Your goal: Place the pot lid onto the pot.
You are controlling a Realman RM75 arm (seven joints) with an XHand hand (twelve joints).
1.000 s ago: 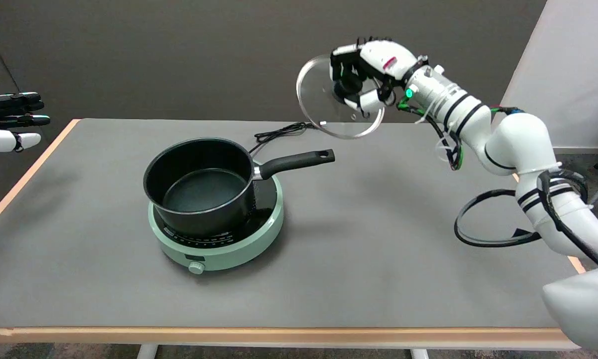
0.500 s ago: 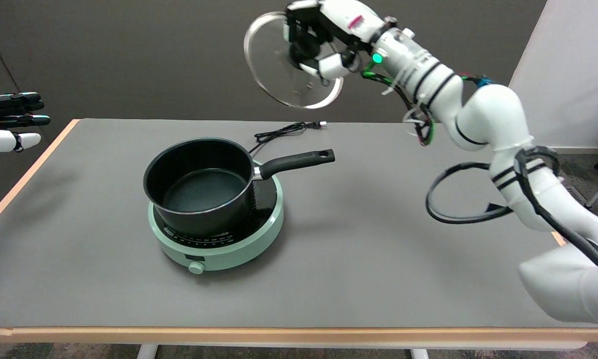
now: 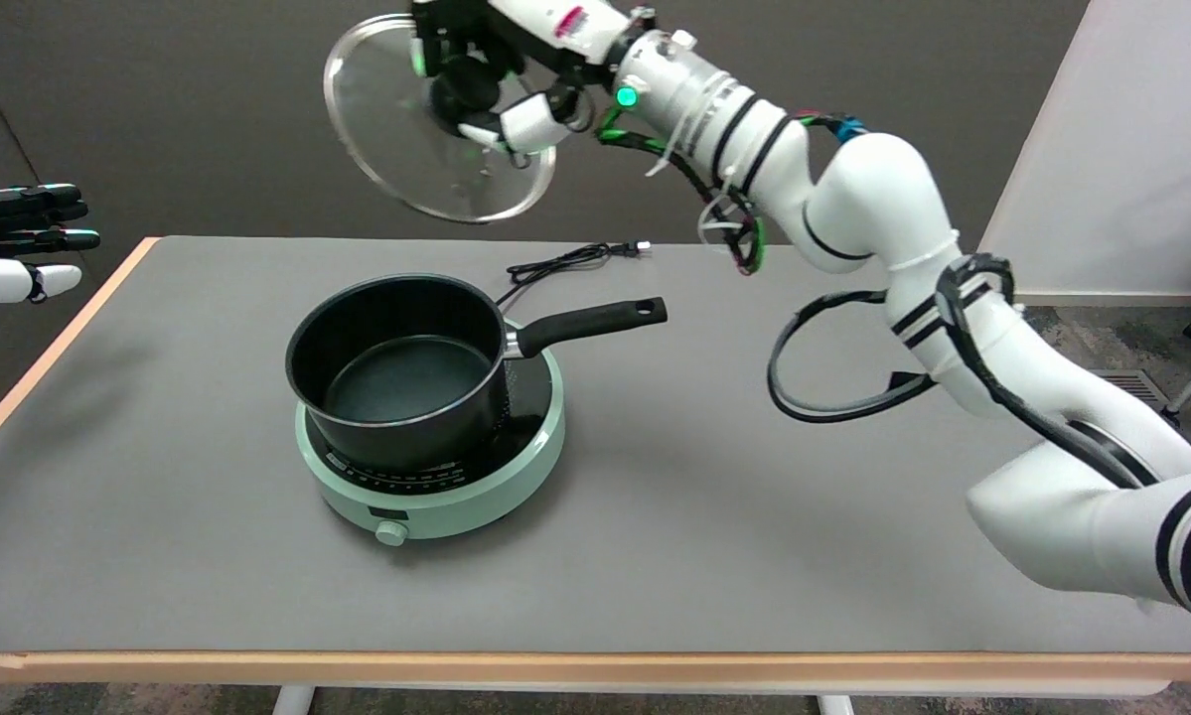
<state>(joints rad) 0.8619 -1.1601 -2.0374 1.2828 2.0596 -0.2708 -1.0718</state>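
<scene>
A black pot (image 3: 401,372) with a long black handle (image 3: 595,320) stands open on a mint-green hot plate (image 3: 436,477), left of the table's middle. High above it, a clear glass lid (image 3: 396,149) hangs tilted in the air. My right hand (image 3: 501,70) grips the lid by its black knob (image 3: 456,89), at the top of the view. The lid is well above the pot's rim and slightly behind it, not touching it.
A black power cord (image 3: 565,261) trails from the hot plate toward the table's far edge. The idle left hand (image 3: 19,243) hangs at the upper left. My right arm (image 3: 853,218) and its cable loop span the table's right side. The table's left edge (image 3: 49,348) is wood-coloured.
My right hand has carried the lid leftward and upward, from above the table's right half to a spot over the pot. The pot and hot plate have stayed put.
</scene>
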